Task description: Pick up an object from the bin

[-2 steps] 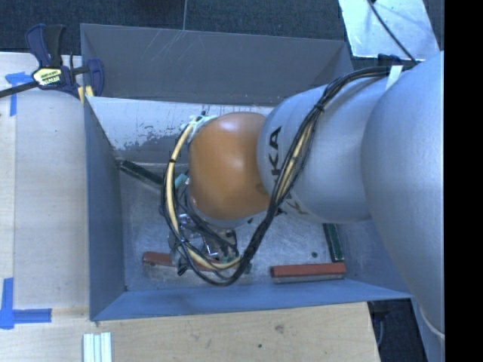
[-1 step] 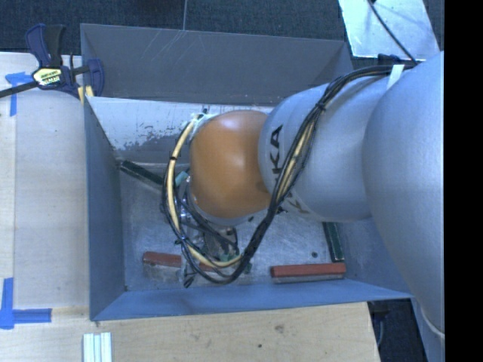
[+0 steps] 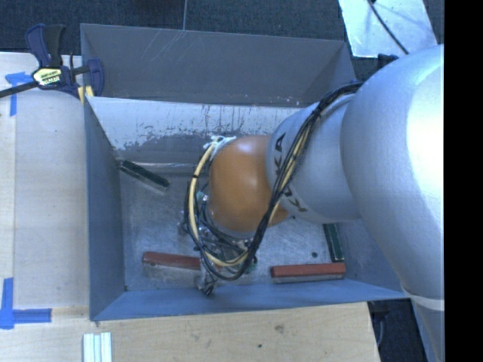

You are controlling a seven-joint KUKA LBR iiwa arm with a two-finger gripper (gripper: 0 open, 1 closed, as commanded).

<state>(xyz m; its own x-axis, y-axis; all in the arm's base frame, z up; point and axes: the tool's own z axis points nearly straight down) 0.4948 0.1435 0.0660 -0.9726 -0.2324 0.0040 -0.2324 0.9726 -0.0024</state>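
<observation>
At front wall, gripper beside bar

Bright light, sheen on the pale arm, shadow beneath it in the bin

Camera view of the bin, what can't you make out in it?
In the camera view:
- Hand: mostly hidden under the orange cover and cables.
- Red-brown bar: its right end runs under the cables.
- Dark flat thing at the right wall: upper part behind the arm; kind unclear.
- Bin floor under the arm: hidden.
</observation>
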